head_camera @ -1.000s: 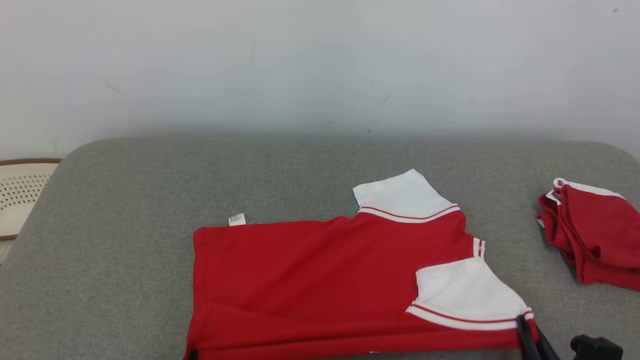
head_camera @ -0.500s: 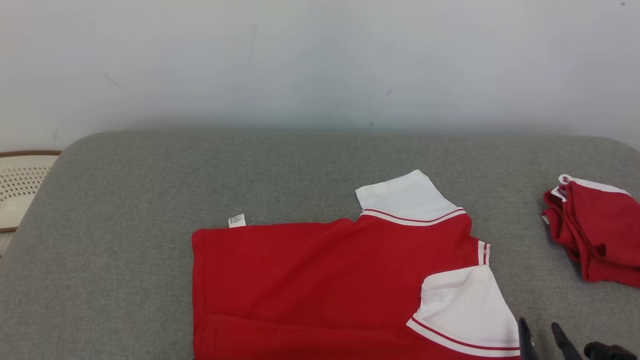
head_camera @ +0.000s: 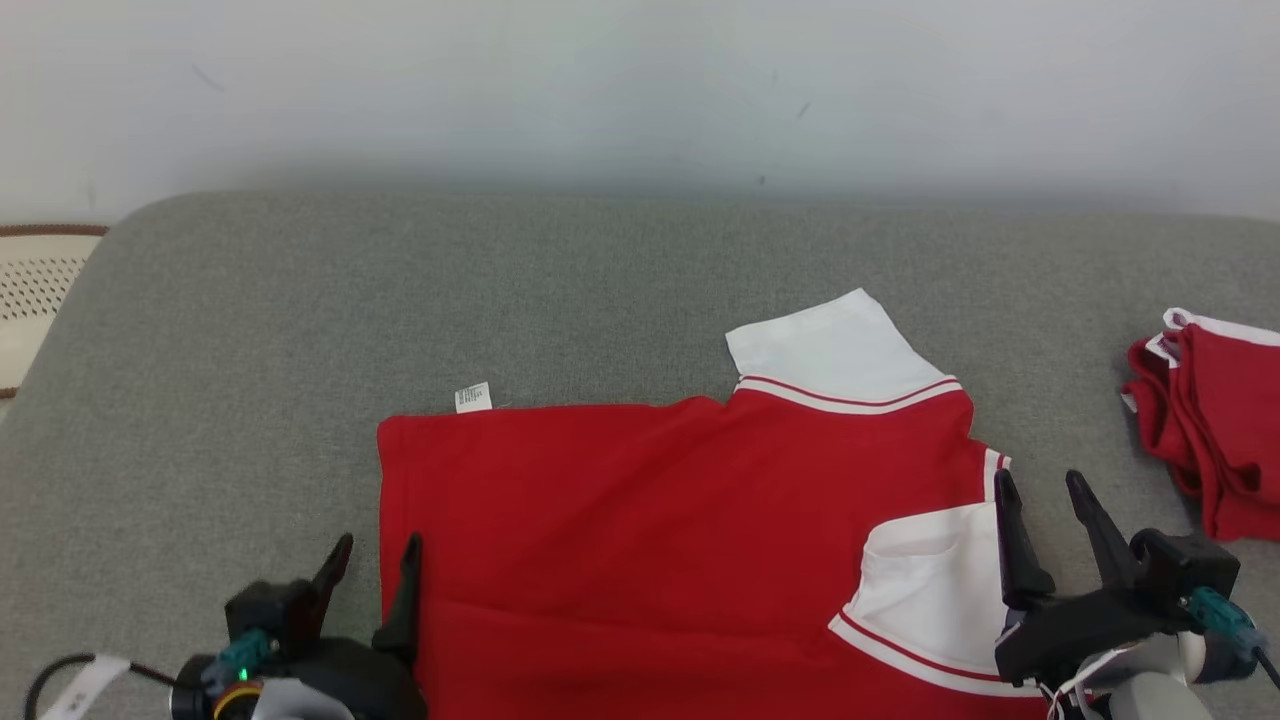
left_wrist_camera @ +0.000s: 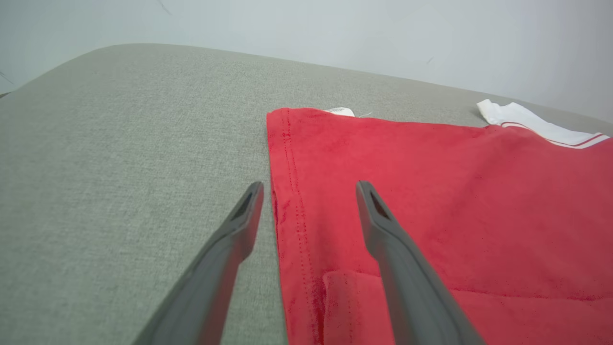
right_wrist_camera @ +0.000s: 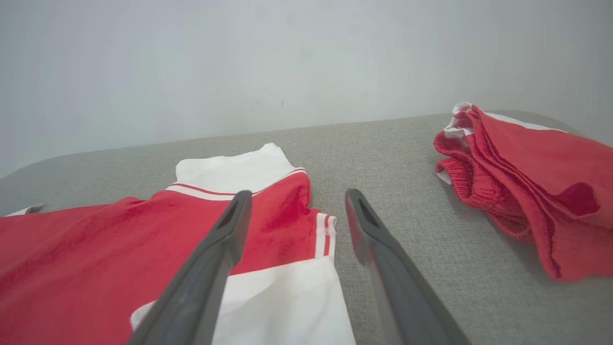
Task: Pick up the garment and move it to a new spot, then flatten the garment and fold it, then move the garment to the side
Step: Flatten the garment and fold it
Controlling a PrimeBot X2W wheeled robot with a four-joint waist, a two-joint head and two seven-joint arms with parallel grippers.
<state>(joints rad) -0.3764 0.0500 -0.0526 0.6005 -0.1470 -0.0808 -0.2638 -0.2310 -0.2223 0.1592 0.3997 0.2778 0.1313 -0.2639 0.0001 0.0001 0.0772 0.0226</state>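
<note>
A red shirt (head_camera: 650, 520) with white sleeves lies spread on the near half of a grey cushion (head_camera: 250, 350), its bottom hem toward the cushion's left edge and its collar end toward the right edge. The far sleeve (head_camera: 835, 345) sticks out flat toward the wall (head_camera: 600, 90); the near sleeve (head_camera: 930, 580) is laid over the red body. A small white label (head_camera: 472, 397) peeks out at the shirt's far hem corner. A crease runs across the fabric near the front edge of the cushion.

The left end effector (head_camera: 379, 542) is open and empty, its fingers either side of the hem: one over bare cushion, the other over the red cloth. The right end effector (head_camera: 1039, 477) is also open and holds nothing, one finger above the near sleeve, the other above the cushion just beside the collar end.

A second red garment (head_camera: 1215, 440), bunched and folded, sits at the cushion's right edge, apart from the shirt. A cream perforated object (head_camera: 35, 300) shows beyond the left edge
</note>
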